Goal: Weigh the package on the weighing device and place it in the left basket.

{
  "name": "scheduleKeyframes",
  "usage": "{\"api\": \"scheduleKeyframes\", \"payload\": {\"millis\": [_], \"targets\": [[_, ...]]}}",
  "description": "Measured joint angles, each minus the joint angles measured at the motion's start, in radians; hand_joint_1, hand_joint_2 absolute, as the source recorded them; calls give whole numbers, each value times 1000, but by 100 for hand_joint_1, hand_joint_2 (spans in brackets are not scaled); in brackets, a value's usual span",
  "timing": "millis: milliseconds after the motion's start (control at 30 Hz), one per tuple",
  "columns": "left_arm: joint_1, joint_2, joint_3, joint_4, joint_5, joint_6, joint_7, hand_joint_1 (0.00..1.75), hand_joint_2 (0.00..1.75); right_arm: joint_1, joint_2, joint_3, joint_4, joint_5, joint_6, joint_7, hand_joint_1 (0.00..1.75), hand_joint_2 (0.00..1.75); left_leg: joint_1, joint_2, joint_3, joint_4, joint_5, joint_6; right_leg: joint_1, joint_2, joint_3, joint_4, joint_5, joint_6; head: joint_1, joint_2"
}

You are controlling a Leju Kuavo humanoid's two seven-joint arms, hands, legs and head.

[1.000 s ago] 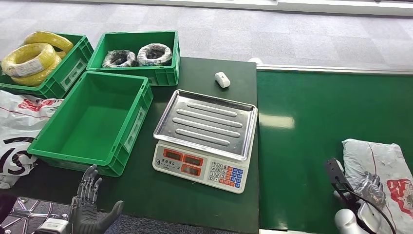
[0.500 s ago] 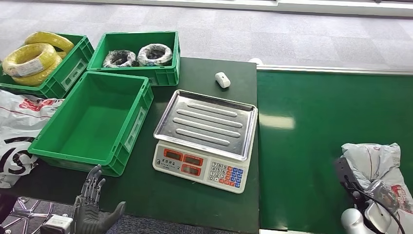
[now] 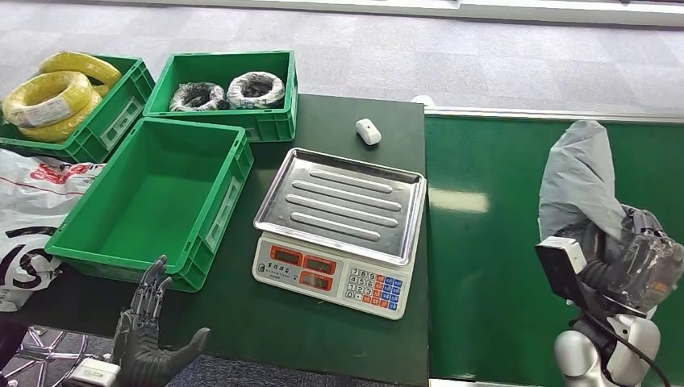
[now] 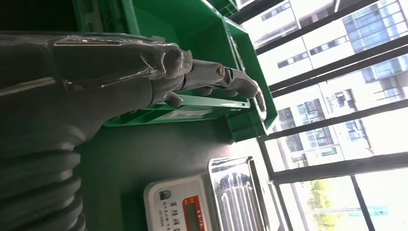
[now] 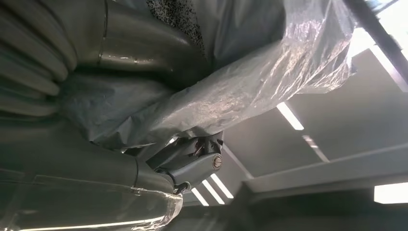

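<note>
Grey package (image 3: 579, 179) — gripped by right hand (image 3: 637, 258) — above belt (image 3: 492, 242).

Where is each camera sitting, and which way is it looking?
Head view: high on the robot, looking down at the scale, empty basket, both hands.
Left wrist view: behind the left hand, facing the basket, scale and windows.
Right wrist view: behind the right hand, facing up past the grey package at ceiling lights.
Shared: head and left wrist views both show the scale.
</note>
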Motion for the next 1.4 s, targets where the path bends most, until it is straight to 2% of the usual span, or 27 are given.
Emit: {"api": "scheduleKeyframes", "payload": {"millis": [100,200,367,533,733,767,867,900,967,1133,1300,1400], "targets": [[-40,-36,44,-10,-57,-28,-9,0,175,-27,26,137,-59,40,66,-12,175,175,0,1,1,0,0,0,0,1,1,0,0,0,0,0],[-71,-66,89,-22,-83,-39,-20,0,175,-85,70,270,-63,84,199,-6,175,175,0,2,2,0,1,-1,0,1,1,1,1,-1,0,0],[-92,-103,171,-51,-98,-56,-37,0,175,-225,181,430,43,150,377,41,175,175,1,1,1,0,3,-2,1,1,-1,1,1,-1,0,0],[-91,-118,255,-74,-65,-85,-59,0,175,-354,278,488,234,184,434,134,175,175,1,0,0,0,3,-2,1,0,-1,1,1,-2,0,0],[-92,-126,333,-93,-41,-131,-51,0,175,-462,337,473,438,262,404,267,175,175,1,0,0,0,3,-2,1,0,-2,1,1,-1,0,0],[-92,-128,339,-95,-44,-133,-47,0,175,-476,344,468,465,283,389,285,147,175,1,0,0,0,3,-2,1,0,-2,1,1,-1,0,0],[-92,-135,349,-103,-56,-135,-36,0,175,-511,367,448,531,318,356,304,17,175,1,0,0,0,3,-2,1,1,-2,1,1,-1,0,0],[-93,-137,350,-105,-59,-134,-32,0,175,-521,376,441,546,312,356,294,1,175,1,0,0,0,3,-2,1,1,-2,1,1,-2,0,0],[-98,-138,350,-106,-62,-136,-23,0,175,-538,395,422,572,259,394,240,0,175,1,0,0,0,3,-2,1,1,-2,1,1,-2,0,0],[-133,-138,330,-104,-91,-152,6,0,175,-550,441,359,604,-52,641,26,0,175,2,0,1,0,3,-3,1,1,-2,1,2,-2,0,0],[-166,-131,289,-94,-120,-145,18,0,175,-543,466,336,614,-196,738,-44,0,175,1,0,1,1,4,-3,1,1,-2,1,2,-2,0,0],[-186,-108,242,-71,-134,-110,10,0,175,-522,469,337,601,-285,780,-57,0,175,1,0,1,1,4,-3,1,1,-2,1,2,-2,0,0]]}}
